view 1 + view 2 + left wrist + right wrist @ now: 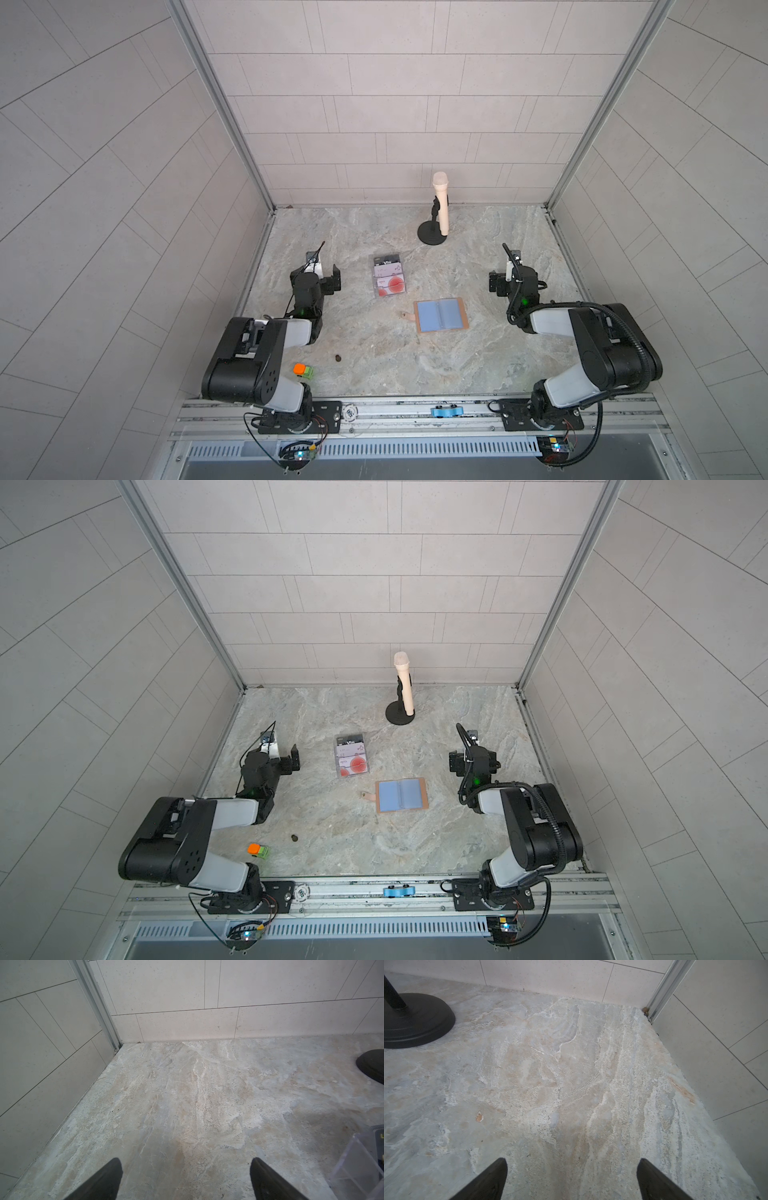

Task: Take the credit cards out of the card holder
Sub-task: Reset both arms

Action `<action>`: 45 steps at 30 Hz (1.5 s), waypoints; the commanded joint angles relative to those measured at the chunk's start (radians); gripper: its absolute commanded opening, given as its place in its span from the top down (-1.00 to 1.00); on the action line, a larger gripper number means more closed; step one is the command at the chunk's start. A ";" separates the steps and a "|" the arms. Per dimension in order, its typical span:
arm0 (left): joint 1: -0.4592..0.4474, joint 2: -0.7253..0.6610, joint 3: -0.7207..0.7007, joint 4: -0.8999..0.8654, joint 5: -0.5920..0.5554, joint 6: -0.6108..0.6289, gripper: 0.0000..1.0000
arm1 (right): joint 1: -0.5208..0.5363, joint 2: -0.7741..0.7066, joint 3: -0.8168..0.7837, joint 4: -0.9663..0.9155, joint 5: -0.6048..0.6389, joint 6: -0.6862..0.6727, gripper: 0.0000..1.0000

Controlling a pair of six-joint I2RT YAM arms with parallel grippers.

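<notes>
1. Marble table [374,353], walled by pale tiles on three sides, beneath both grippers.
2. Left gripper [185,1167], over bare table, fingers spread wide, holding nothing.
3. Across from it, right gripper [571,1167], also spread wide and empty, well apart from the left and level with it.
4. Pale microphone [441,199] upright on a black stand [432,239], beyond both grippers toward the back wall, nearer the right one.
5. Tan holder [440,316], open and flat, blue-grey sleeves up, between the grippers, nearer the right one and slightly back toward the arm bases; snap tab toward the left gripper's side.
6. Clear box [353,1159], just beside the left gripper on its inner side, apart from the holder.
7. Three cards [390,272] inside that box, touched by neither gripper: dark card [388,262] marked "Vip" farthest, pink card [386,271] in the middle, white card [392,286] with red circles nearest the arm bases.
8. Orange-and-green block [303,370], behind the left gripper, close to its arm's base.
</notes>
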 commanded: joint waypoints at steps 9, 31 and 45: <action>0.005 -0.004 0.013 0.025 0.008 -0.011 -1.00 | -0.002 -0.010 0.015 -0.001 -0.004 0.002 -0.99; 0.005 -0.007 0.011 0.028 0.023 -0.008 -1.00 | -0.025 -0.014 0.004 0.011 -0.075 -0.003 -0.99; 0.005 -0.010 0.007 0.032 0.011 -0.010 -1.00 | -0.016 -0.012 0.008 0.012 -0.051 -0.001 -0.99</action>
